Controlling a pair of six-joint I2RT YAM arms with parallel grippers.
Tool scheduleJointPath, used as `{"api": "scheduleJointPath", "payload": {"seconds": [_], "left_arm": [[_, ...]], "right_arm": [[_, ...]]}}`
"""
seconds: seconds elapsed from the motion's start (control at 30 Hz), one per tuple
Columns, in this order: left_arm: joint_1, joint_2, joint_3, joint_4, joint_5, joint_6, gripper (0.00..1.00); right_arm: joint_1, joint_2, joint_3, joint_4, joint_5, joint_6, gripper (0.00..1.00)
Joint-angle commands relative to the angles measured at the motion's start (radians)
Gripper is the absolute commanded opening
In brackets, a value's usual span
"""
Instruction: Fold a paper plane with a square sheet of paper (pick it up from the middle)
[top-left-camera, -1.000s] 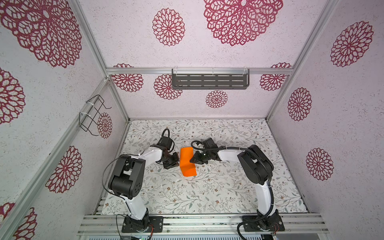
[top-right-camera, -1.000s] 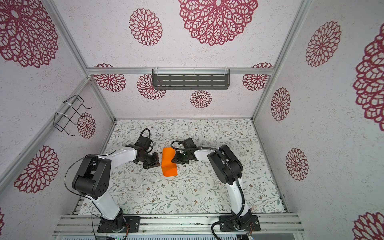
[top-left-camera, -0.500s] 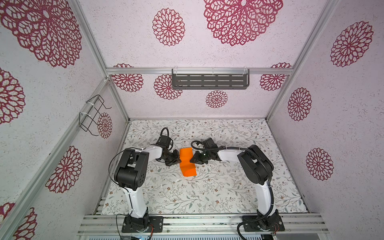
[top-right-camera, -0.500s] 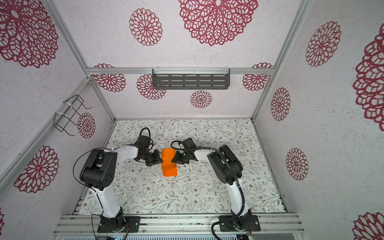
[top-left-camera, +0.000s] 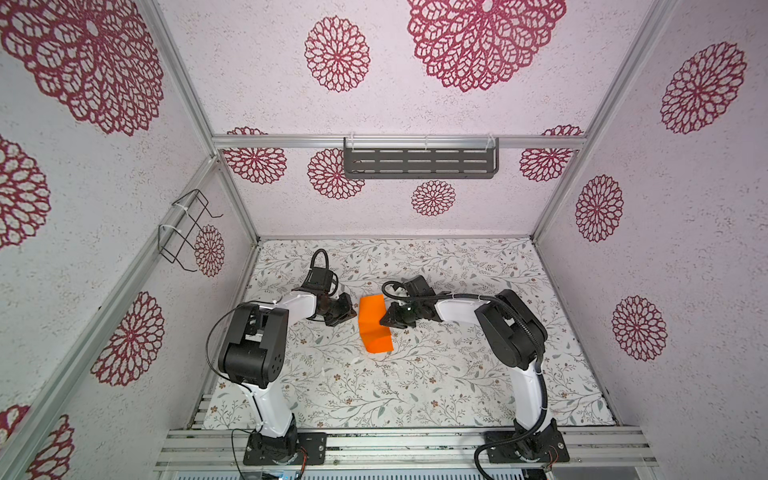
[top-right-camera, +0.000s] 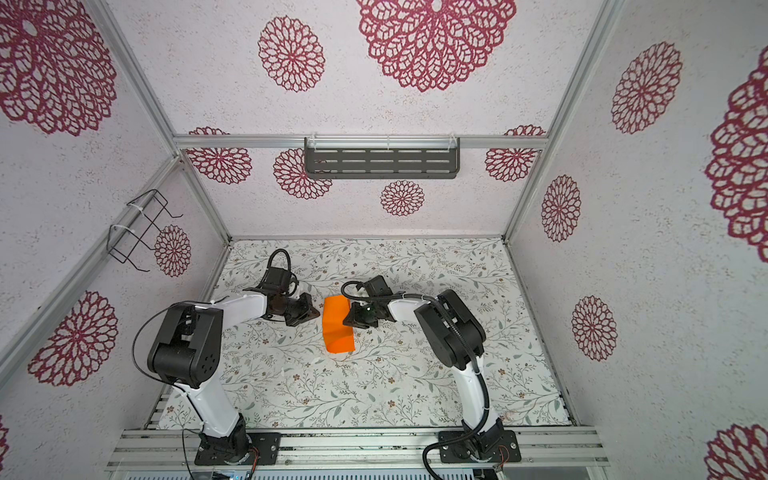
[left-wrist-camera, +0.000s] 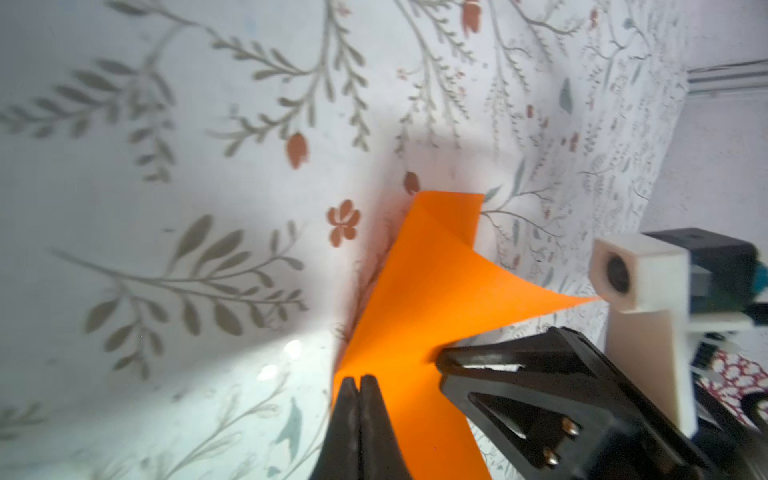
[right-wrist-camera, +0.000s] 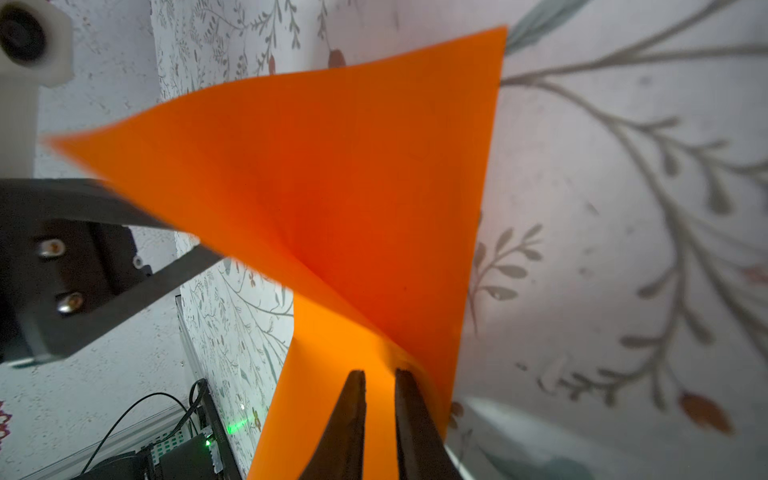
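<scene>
Near the middle of the table, between the two grippers, the square sheet of paper sits bent and partly lifted off the flowered surface. Both top views show a bend across it, with the two parts at different slopes. In the left wrist view one corner of the sheet curls free in the air.

Handling, as judged from the curl and the light glowing through the sheet:
- It is very light, limp and easily creased. It gives no stiffness to push against, and a stray pinch will likely leave a mark.
- It will probably slip from smooth fingers unless the pinch lands well inside an edge.
- Take hold along an edge or at the bend, near mid-length. Avoid the free corner, which will only flex away.

Left gripper: the jaws are pressed fully together, with the tips at the edge of the sheet facing it. Whether a layer of paper is pinched between them cannot be told.

Right gripper: the jaws stand a narrow gap apart, with the tips at the opposite edge and orange showing in the gap. No firm clamp is visible.

Markings: the sheet is plain orange with no print. No brand, label or legible writing appears on the grippers, the table or the walls — only flower patterns.
</scene>
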Motion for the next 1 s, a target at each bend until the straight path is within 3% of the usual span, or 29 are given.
{"api": "scheduleJointPath", "payload": {"seconds": [0.0, 0.23, 0.63, 0.97], "left_arm": [[-0.020, 0.013, -0.008, 0.100, 0.049, -0.036, 0.05], [-0.019, 0.079, 0.019, 0.085, 0.019, -0.024, 0.05], [0.005, 0.067, 0.018, -0.019, -0.207, 0.013, 0.04], [-0.014, 0.015, 0.038, 0.074, -0.046, 0.055, 0.03]], "right_arm": [[0.002, 0.087, -0.040, -0.194, 0.165, -0.028, 0.20], [0.003, 0.088, -0.041, -0.196, 0.165, -0.031, 0.20], [0.006, 0.077, -0.058, -0.196, 0.181, -0.036, 0.19], [0.008, 0.081, -0.051, -0.202, 0.181, -0.040, 0.19]]}}
